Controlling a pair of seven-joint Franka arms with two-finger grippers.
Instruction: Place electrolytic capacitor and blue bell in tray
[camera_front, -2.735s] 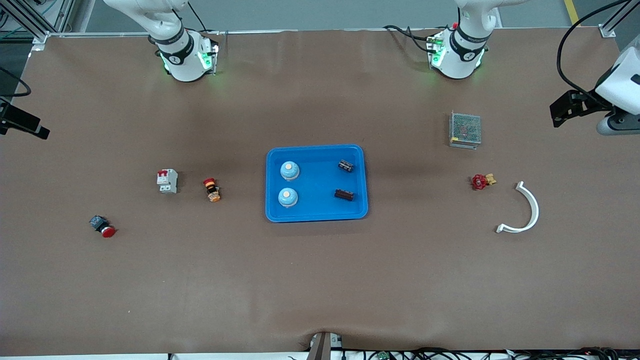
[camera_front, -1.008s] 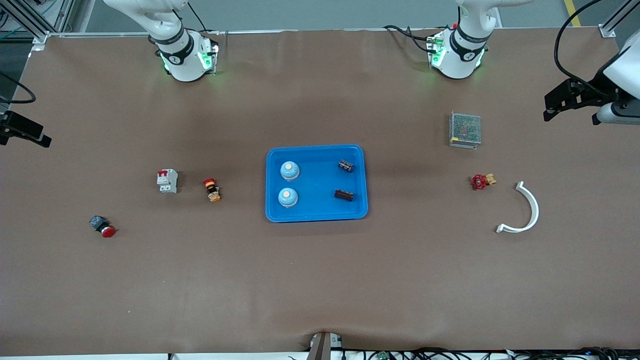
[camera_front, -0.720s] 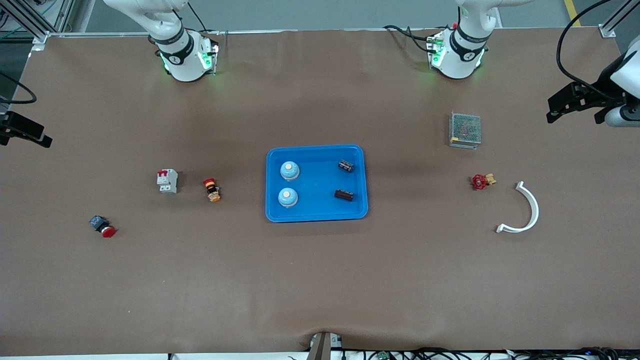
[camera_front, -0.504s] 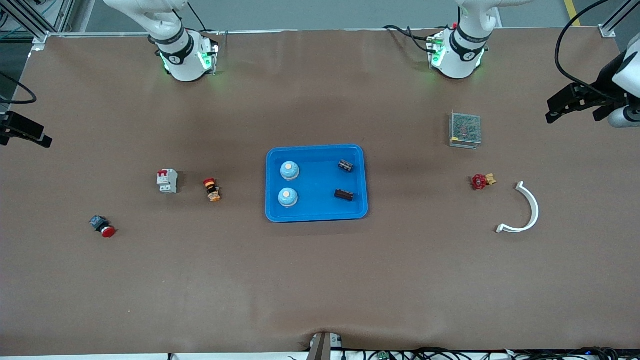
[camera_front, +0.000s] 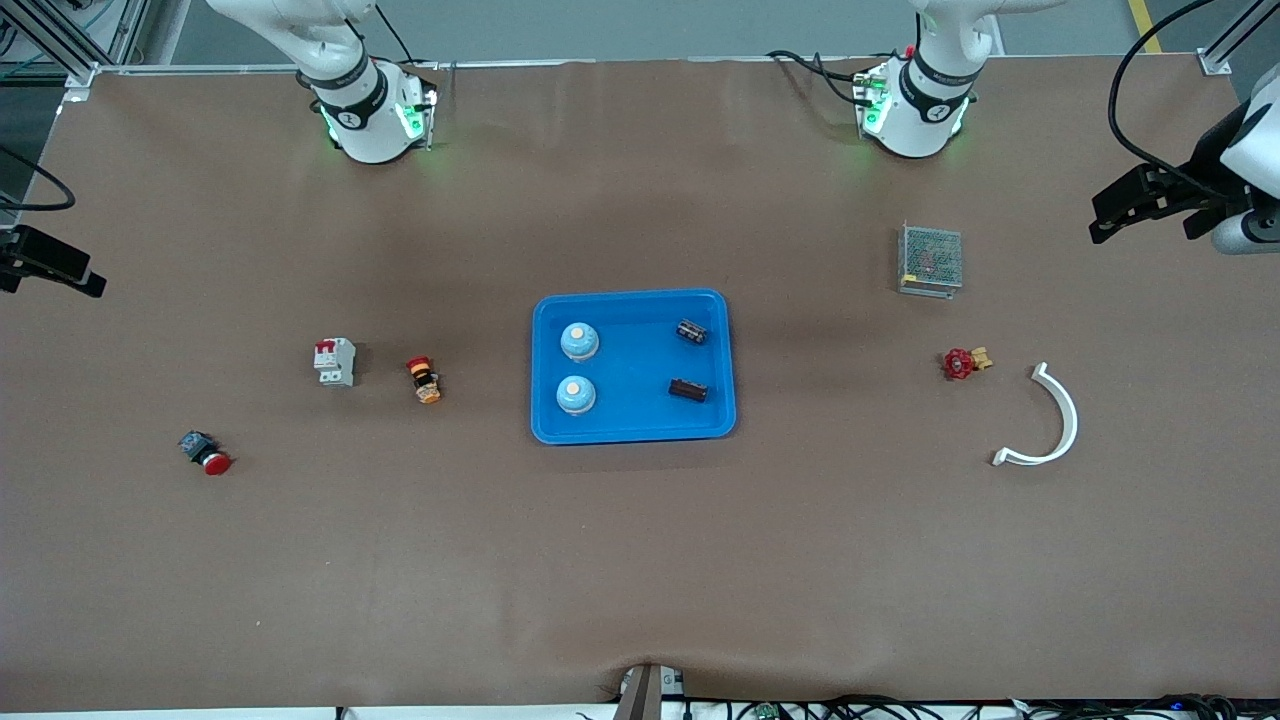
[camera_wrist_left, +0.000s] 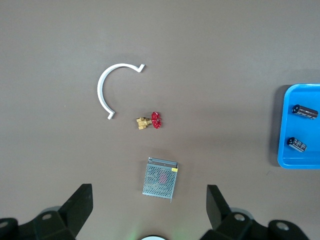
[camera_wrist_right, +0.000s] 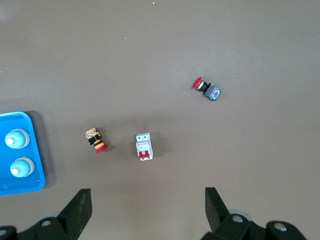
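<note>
Two blue bells (camera_front: 578, 368) and two electrolytic capacitors (camera_front: 690, 361) lie in the blue tray (camera_front: 632, 434) at mid-bench, bells toward the right arm's end, capacitors toward the left arm's. The left gripper (camera_wrist_left: 150, 200) hangs high over the left arm's end of the bench (camera_front: 640, 560), jaws wide apart and empty, above the mesh box (camera_wrist_left: 160, 179). The right gripper (camera_wrist_right: 148, 200) hangs over the right arm's end, likewise spread and empty, above the circuit breaker (camera_wrist_right: 144, 146).
</note>
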